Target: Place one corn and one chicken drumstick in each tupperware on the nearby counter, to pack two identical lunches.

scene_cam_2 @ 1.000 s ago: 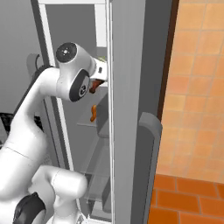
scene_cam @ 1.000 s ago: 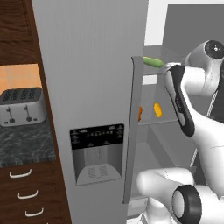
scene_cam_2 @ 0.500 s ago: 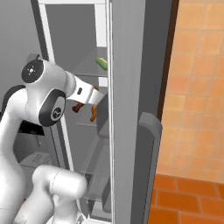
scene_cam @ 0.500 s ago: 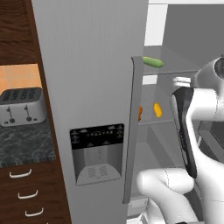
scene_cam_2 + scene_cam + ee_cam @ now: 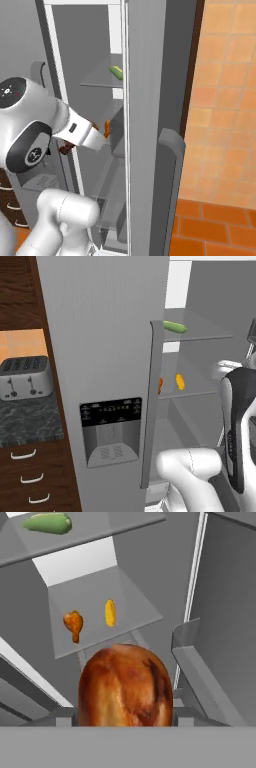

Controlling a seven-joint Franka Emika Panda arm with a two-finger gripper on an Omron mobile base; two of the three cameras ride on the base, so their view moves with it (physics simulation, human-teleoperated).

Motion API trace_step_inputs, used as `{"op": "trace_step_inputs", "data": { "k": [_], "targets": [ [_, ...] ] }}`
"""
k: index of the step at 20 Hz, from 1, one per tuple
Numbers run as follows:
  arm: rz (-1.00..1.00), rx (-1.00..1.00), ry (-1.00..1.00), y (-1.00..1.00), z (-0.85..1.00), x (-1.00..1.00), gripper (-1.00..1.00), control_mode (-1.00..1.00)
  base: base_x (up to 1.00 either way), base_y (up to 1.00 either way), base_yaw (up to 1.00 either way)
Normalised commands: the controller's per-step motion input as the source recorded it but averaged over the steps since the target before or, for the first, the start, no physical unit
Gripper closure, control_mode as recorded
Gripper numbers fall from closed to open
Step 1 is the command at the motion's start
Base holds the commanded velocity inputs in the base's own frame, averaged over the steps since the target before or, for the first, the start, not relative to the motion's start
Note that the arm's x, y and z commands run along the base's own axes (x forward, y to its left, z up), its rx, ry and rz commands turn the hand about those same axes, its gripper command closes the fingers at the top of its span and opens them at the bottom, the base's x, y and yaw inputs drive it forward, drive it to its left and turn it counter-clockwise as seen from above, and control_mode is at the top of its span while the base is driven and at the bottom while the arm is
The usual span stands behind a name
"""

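A glossy brown chicken drumstick (image 5: 125,684) sits close to the hand camera, its rounded meaty end bulging up at the bottom of the hand view; the pincer (image 5: 125,719) is closed on it, its fingertips hidden behind the meat. In the right base view a dark brown bit of it (image 5: 66,147) shows under the white wrist, just outside the open fridge (image 5: 145,100).

On the fridge's middle shelf (image 5: 100,644) lie a second drumstick (image 5: 73,624), bone pointing down, and a yellow corn cob (image 5: 110,612) just beside it, apart. On the shelf above rests a green-husked corn cob (image 5: 46,522).

Left of the fridge door, a silver toaster (image 5: 24,377) stands on the dark marbled bench (image 5: 27,423).
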Motion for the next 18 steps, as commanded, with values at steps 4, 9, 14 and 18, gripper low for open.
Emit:
{"op": "trace_step_inputs", "data": {
  "k": [4,9,14,18],
  "targets": [
    [0.09,0.00,0.07,0.26,0.00,-1.00,1.00,-1.00,0.00,0.00,0.00],
    [0.11,-0.05,-0.01,0.52,0.00,-0.92,1.00,-1.00,0.00,0.00,0.00],
    [0.04,-0.07,-0.02,0.28,0.00,-0.12,1.00,1.00,-0.02,0.52,0.10],
    [0.00,0.00,0.00,0.00,0.00,0.00,1.00,1.00,-0.01,1.00,0.23]
  ]
}}
